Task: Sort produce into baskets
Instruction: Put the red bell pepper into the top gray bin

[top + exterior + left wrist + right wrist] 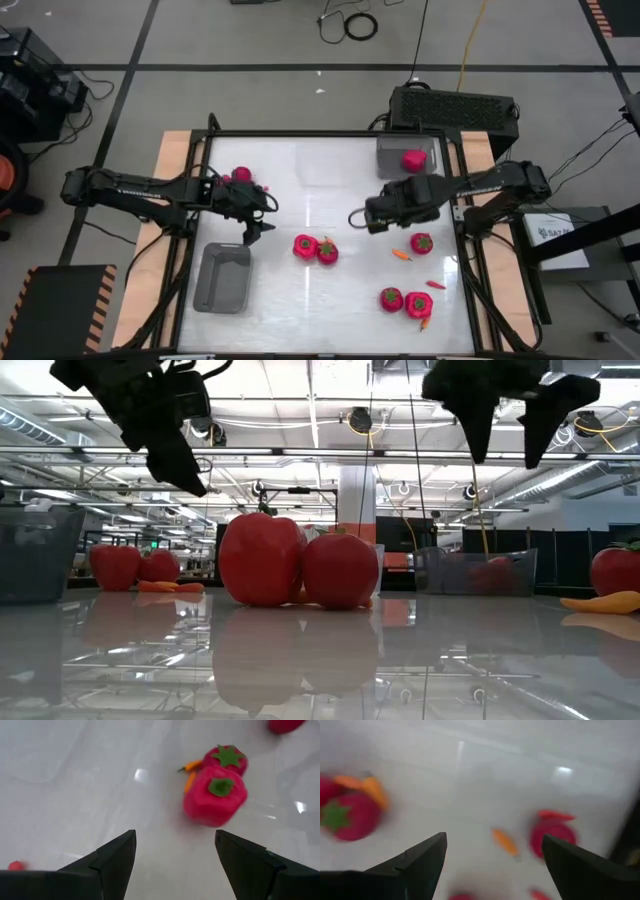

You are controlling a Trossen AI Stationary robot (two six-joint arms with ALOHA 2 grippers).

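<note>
From above, I see my left pincer point(256, 232) open and empty beside the pair of round red green-topped fruits point(315, 248) mid-desk, with the empty grey plastic basket point(223, 278) close by. My right pincer point(360, 217), also wide, hovers near the far basket point(392, 156). Wrist view: the pair point(216, 790) lies ahead; I judge reaching is next.

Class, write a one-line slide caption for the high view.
Both open grippers, left and right, hover over the white table; one red bell pepper sits in a grey tray.

Red fruits point(316, 248) with green tops, orange peppers point(401, 255), grey baskets point(223, 278)
</note>
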